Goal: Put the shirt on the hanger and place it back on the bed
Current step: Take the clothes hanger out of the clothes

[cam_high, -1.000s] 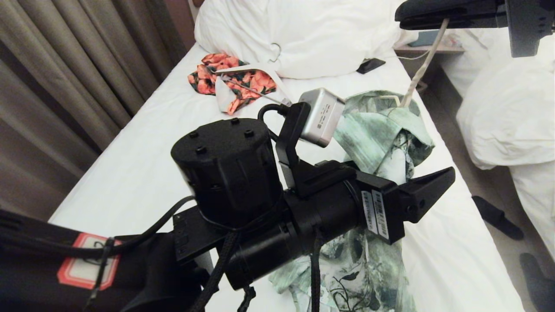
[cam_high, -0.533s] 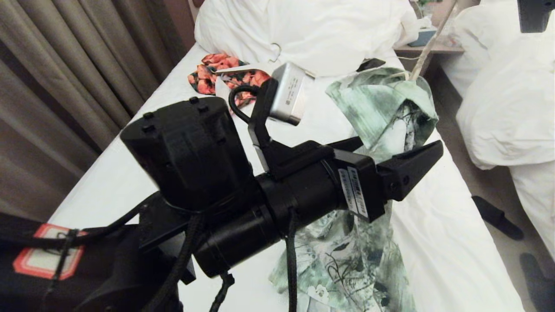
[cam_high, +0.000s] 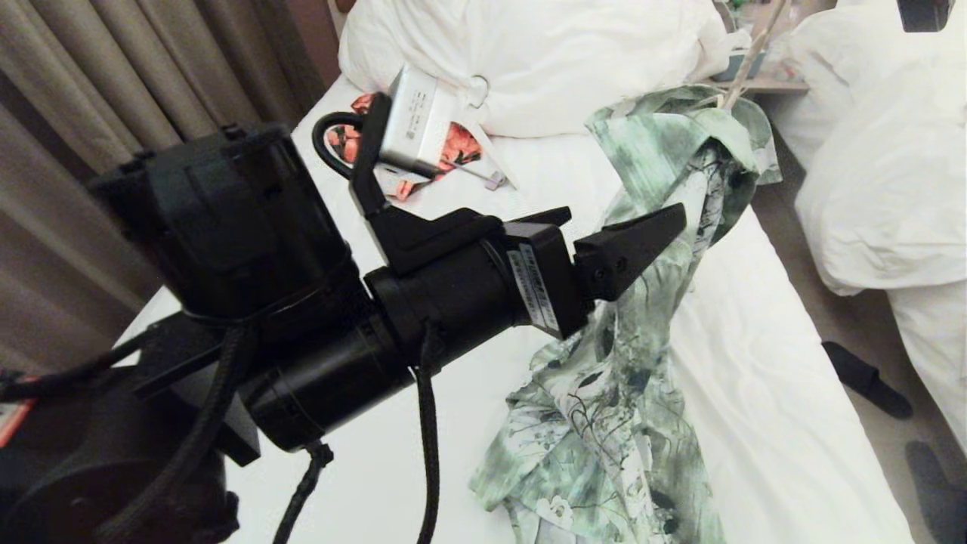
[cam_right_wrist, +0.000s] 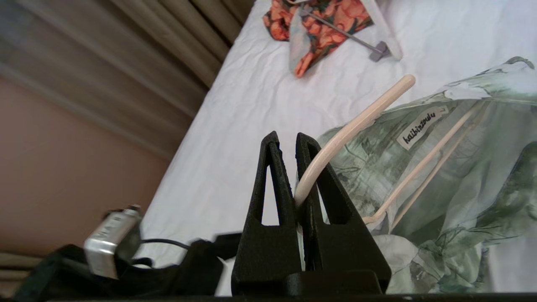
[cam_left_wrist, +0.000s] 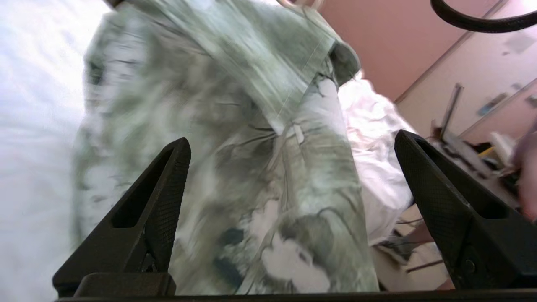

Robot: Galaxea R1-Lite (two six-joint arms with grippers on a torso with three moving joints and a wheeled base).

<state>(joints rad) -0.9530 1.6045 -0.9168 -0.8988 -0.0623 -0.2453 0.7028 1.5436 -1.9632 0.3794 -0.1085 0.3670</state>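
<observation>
right gripper (cam_right_wrist: 287, 140): clamped tight on the hanger (cam_right_wrist: 356, 121) hook
left gripper (cam_left_wrist: 289, 147): spread wide, holding nothing
shirt (cam_high: 642, 317): draped on hanger, tail on bed (cam_high: 755, 378)

white neck label (cam_right_wrist: 420, 127) inside the shirt (cam_right_wrist: 470, 167), handwritten-style black lettering reading "haibinzouku"

Two hangers (cam_right_wrist: 352, 126) (cam_high: 483, 94), two garments (cam_high: 650, 249) (cam_high: 457, 143), two end effectors (cam_left_wrist: 289, 218) (cam_right_wrist: 287, 140).
</observation>
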